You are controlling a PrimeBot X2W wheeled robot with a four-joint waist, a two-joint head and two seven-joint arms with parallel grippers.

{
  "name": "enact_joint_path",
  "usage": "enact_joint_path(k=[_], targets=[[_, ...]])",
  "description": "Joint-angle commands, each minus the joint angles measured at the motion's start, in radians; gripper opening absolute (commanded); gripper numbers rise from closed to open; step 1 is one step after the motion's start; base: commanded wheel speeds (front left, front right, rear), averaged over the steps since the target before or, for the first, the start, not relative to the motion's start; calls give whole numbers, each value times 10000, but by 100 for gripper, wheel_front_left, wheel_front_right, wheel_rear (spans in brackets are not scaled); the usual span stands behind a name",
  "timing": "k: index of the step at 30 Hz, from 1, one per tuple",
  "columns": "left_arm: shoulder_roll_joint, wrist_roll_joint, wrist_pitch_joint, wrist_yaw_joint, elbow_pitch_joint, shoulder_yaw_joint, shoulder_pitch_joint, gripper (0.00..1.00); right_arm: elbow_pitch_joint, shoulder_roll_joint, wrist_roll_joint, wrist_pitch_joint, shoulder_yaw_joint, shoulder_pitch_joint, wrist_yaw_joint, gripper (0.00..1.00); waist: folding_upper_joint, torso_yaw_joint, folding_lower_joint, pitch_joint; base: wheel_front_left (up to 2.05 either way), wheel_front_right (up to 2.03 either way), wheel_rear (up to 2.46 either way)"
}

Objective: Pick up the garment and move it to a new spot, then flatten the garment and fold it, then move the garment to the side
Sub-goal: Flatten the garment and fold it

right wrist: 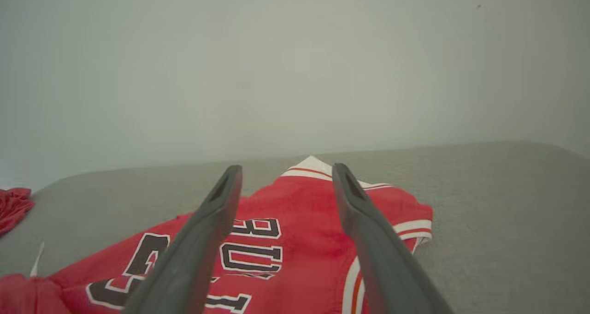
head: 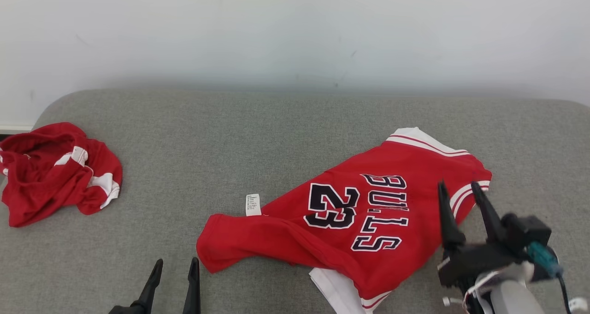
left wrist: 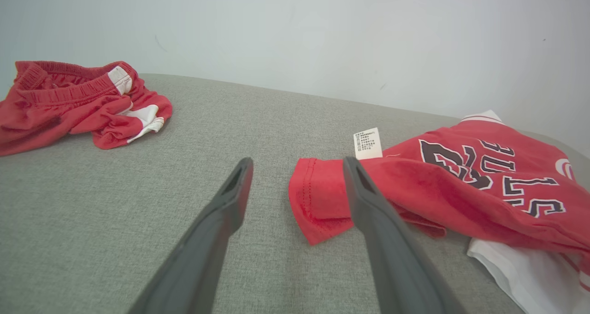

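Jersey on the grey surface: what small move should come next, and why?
Probably lower the open right gripper to pinch the jersey's edge by the armhole and draw it out flat: the jersey lies rumpled, a white layer sticking out beneath, and the left gripper is open too.

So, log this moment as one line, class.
jersey: creased on grey surface, unheld | left gripper: open | right gripper: open, over jersey | fold: not done

The left gripper point(head: 176, 262) and right gripper point(head: 458, 188) each have two long, dark grey fingers point(left wrist: 392, 240) tapering to narrow tips, a slot recessed near each tip. Behind the right jaws sit a black blocky housing point(head: 479, 258), a teal connector point(head: 543, 255) with a dark cable point(head: 563, 284), and a pale forearm point(head: 507, 301).
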State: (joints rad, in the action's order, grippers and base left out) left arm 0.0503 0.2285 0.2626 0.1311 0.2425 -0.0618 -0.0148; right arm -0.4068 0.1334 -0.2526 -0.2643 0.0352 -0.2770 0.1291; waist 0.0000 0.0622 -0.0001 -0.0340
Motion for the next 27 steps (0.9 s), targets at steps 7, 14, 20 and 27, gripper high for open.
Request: enact_joint_path(k=[7,14,20,27], targets=[[0,-160,38,-22,-26,0,44,100,-2041,-131,300,265,-788,-80,32,100,0,-12,1,-89,0,0,0],[-1,-129,38,-21,52,-101,168,100,-3762,-257,461,456,-1191,-728,32,100,0,256,1,-90,0,0,0],[-2,-104,38,-20,42,-84,20,100,-5210,-402,549,597,-1475,-1042,32,100,0,530,1,-68,0,0,0],[-1,-115,38,-24,63,38,-51,100,-5841,-398,437,228,-1496,-1295,32,0,0,495,1,2,0,0,0]])
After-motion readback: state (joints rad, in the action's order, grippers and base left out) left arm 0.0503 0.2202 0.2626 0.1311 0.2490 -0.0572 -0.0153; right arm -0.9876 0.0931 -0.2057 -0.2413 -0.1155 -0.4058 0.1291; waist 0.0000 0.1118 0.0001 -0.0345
